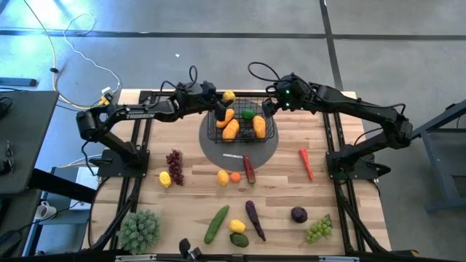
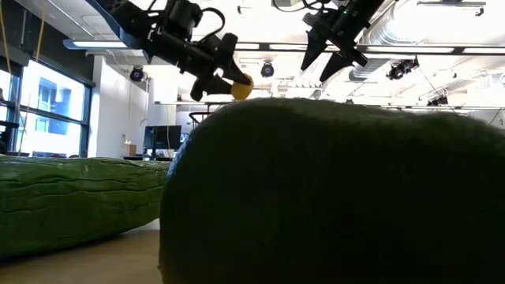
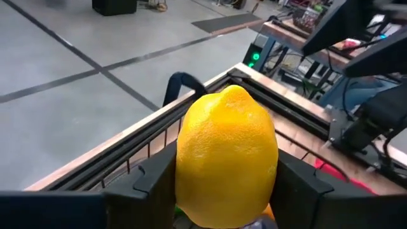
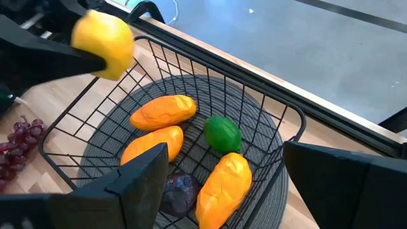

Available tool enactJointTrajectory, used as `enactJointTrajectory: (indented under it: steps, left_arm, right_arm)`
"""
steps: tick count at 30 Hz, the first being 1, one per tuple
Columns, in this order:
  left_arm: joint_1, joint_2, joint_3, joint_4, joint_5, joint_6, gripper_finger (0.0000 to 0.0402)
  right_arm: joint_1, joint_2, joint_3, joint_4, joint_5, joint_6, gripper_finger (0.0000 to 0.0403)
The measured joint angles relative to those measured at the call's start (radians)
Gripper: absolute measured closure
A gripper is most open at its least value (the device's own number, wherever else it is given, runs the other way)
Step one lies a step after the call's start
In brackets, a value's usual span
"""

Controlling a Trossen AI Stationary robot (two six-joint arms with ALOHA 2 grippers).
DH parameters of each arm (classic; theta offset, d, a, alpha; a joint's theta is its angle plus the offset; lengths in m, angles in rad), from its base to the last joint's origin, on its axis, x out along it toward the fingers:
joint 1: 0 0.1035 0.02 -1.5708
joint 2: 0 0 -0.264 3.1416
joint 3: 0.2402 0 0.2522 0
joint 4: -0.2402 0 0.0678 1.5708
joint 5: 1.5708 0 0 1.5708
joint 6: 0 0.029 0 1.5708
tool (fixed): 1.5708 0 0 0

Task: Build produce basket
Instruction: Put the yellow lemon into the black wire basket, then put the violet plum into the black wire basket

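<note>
No readable text, label, brand or number shows anywhere.

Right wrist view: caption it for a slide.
Open right end effector above the wire basket of fruit; left end effector holds a lemon.

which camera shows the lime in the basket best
The right wrist view: the lime lies unobstructed among the orange fruits inside the basket. The high view shows it only as a small green spot. The low view and left wrist view don't show it.
</note>
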Motion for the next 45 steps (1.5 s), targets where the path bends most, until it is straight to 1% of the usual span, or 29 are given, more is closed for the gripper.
enactJointTrajectory:
  steps: [7,17,19,23,26,31,35,41,45]
  left_arm:
    - [0.000,0.069,0.000,0.041,-0.003,0.001,0.0201]
    - [-0.008,0.135,0.000,0.078,-0.009,0.001,0.0200]
    - [-0.017,0.135,0.000,0.080,-0.036,0.001,0.0200]
    - [-0.041,0.135,0.000,0.094,-0.151,0.001,0.0200]
    - [-0.046,0.135,0.000,0.104,-0.176,0.001,0.0200]
    - [-0.052,0.135,0.000,0.106,-0.178,0.009,0.0200]
    - [-0.054,0.135,0.000,0.107,-0.118,0.009,0.0195]
    - [-0.054,0.135,0.000,0.106,-0.063,0.009,0.0171]
    - [-0.053,0.134,0.000,0.106,-0.056,0.009,0.0156]
  right_arm:
    - [0.000,0.000,0.000,-0.001,0.001,-0.001,0.0111]
    - [0.000,0.001,0.000,-0.001,0.001,-0.002,0.0111]
    - [0.000,0.001,0.000,-0.001,0.002,-0.002,0.0111]
    - [0.000,0.001,0.000,-0.001,0.002,-0.007,0.0111]
    - [0.000,0.001,0.000,-0.001,0.002,-0.008,0.0111]
    - [0.000,0.001,0.000,-0.001,0.002,-0.010,0.0111]
    - [0.000,0.001,0.000,-0.001,0.002,-0.010,0.0111]
    - [0.000,0.001,0.000,-0.007,0.001,-0.010,0.0111]
    - [0.000,0.001,0.000,-0.029,0.001,-0.010,0.0111]
